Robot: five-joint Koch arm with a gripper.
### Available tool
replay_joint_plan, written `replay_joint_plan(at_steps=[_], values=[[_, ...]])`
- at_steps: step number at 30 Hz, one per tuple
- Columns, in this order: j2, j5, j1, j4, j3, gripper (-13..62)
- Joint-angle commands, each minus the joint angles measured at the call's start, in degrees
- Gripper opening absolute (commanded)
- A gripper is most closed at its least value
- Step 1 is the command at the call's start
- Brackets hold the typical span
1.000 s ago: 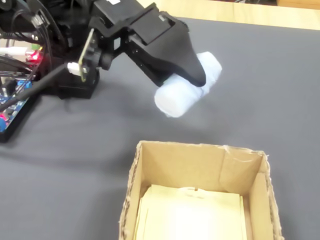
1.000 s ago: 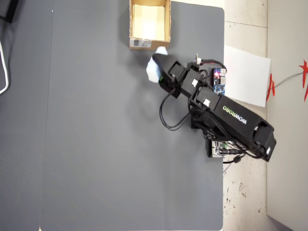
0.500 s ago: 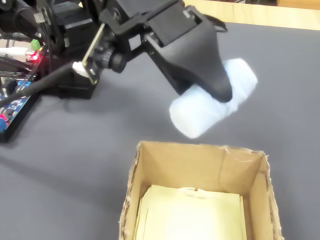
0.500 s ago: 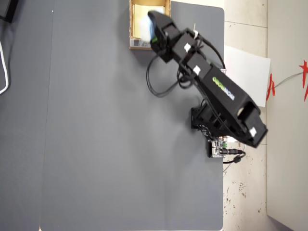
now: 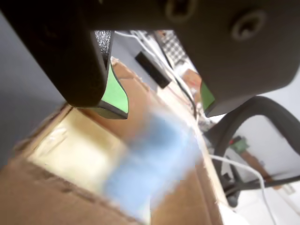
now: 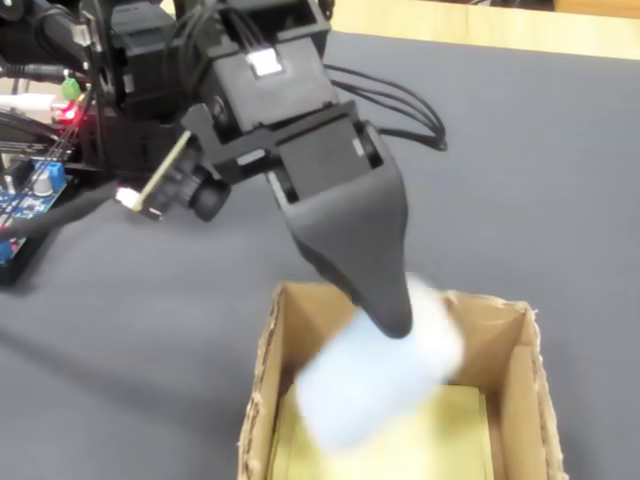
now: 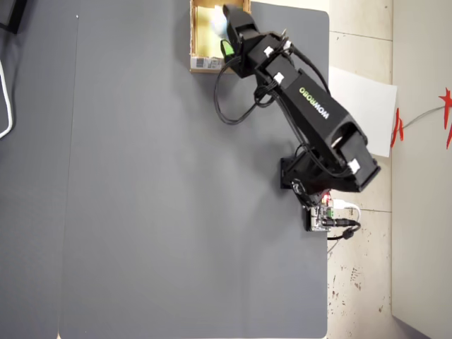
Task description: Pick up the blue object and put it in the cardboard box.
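Note:
The blue object [image 5: 150, 164] shows as a blurred pale blue lump just below my jaws, over the open cardboard box [image 5: 47, 187]. My gripper [image 5: 161, 111] is open in the wrist view: the green pads [image 5: 115, 96] stand well apart with nothing between them. In the fixed view the blue object [image 6: 375, 375] is smeared by motion inside the box's mouth, under the black fingertip [image 6: 392, 315], and the box's tan wall [image 6: 520, 380] surrounds it. From overhead, the box [image 7: 201, 65] sits at the mat's top edge, with the gripper [image 7: 226, 32] above it.
A circuit board [image 6: 30, 190] and black cables [image 6: 400, 110] lie beside the arm's base. A white paper sheet [image 7: 364, 106] lies right of the dark grey mat [image 7: 141, 212]. A small controller board [image 7: 321, 215] sits at the mat's right edge.

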Motion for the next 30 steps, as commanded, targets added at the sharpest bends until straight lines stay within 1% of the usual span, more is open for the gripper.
replay_joint_plan(at_steps=[1,6,7,8,10,17,20,30], values=[[0.44,2.29,0.35,-1.32,-6.24,31.6],[1.49,5.10,0.09,-2.02,-7.65,31.6],[2.81,8.35,-1.05,-2.81,-7.03,31.6],[5.71,12.48,-3.60,-3.69,-5.36,31.6],[8.26,15.47,-6.77,-5.98,-2.81,31.7],[16.44,24.08,-17.75,-11.51,3.96,31.7],[19.69,27.51,-22.94,-12.66,7.38,33.7],[30.50,30.76,-37.35,-12.83,19.25,33.7]])
